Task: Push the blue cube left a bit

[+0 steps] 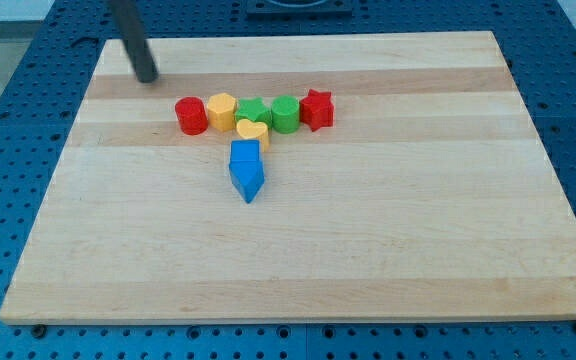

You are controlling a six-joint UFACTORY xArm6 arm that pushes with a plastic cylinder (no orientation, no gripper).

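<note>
Nearest the camera is the blue block (247, 170), looks like a cube joined to a wedge, hard to tell where one ends. It sits mid-counter (368, 250), touching the yellow heart (253, 131) just above it. Above the heart runs a row: red cylinder (190, 115), yellow block (222, 109), green block (254, 111) partly hidden by the heart, green cylinder (285, 113), red star (316, 108). My tip (146, 76) is well up-left of the blue block, rod cut off by the view's top. No hand on this rig, just the rod.
</note>
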